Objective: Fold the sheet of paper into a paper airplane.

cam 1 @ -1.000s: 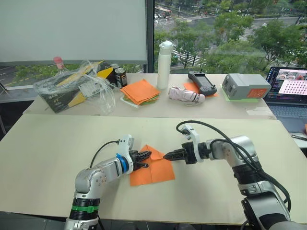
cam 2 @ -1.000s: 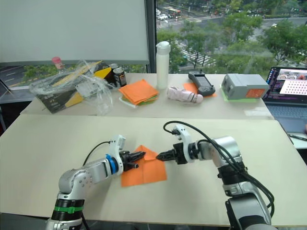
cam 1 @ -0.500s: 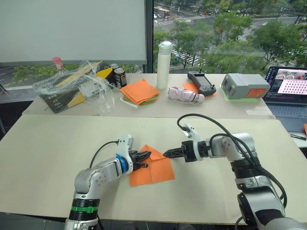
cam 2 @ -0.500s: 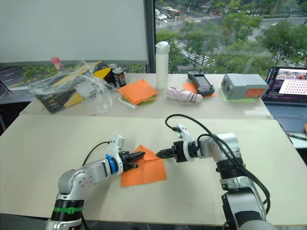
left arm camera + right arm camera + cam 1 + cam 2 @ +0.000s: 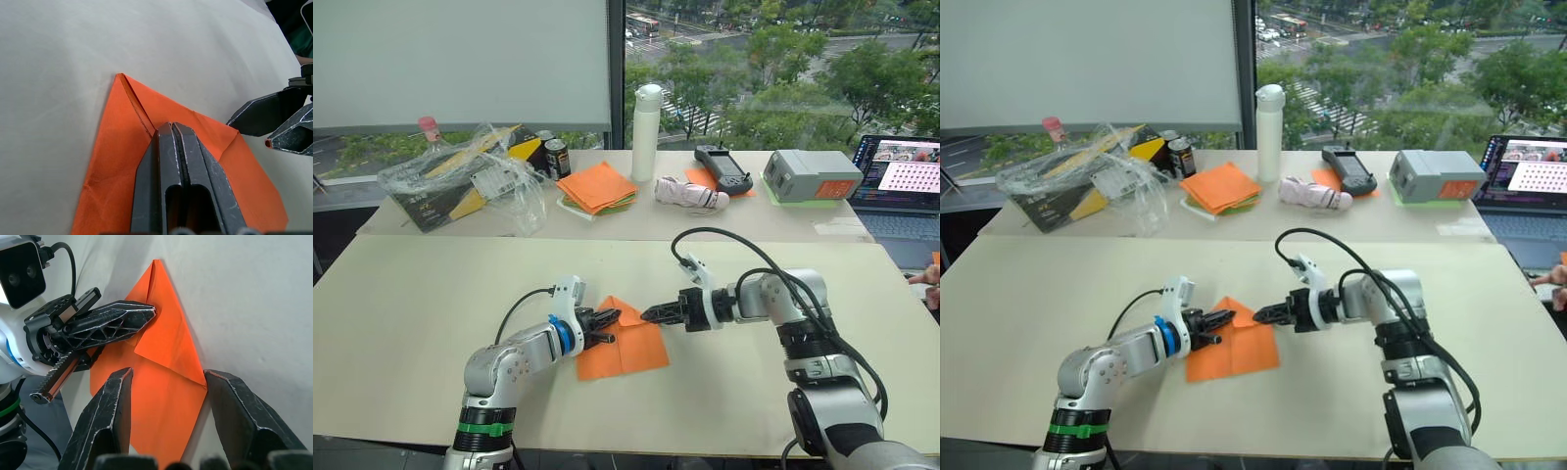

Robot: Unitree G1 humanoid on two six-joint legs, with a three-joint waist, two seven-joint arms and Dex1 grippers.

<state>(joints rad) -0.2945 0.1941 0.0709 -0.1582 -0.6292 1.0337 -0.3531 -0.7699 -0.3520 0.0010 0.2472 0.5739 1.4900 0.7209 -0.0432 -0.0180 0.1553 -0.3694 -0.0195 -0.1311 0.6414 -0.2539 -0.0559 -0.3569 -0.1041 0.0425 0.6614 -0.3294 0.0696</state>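
Orange sheet of paper (image 5: 625,348) on table (image 5: 411,323)

Left gripper (image 5: 172,128) covers the middle of the sheet of paper (image 5: 117,147); crease beneath it hidden. Paper's near edge cut off at the left wrist frame border. Beyond the paper, the laptop (image 5: 901,191) is cropped, screen content too small to read.

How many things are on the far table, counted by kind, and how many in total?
Plastic bag with boxes: 1
Pink-capped bottle: 1
Dark cans: 2
Stack of orange and green sheets: 1
White bottle: 1
White and pink bundle: 1
Black handheld device: 1
Grey box: 1
Laptop: 1
Total: 10
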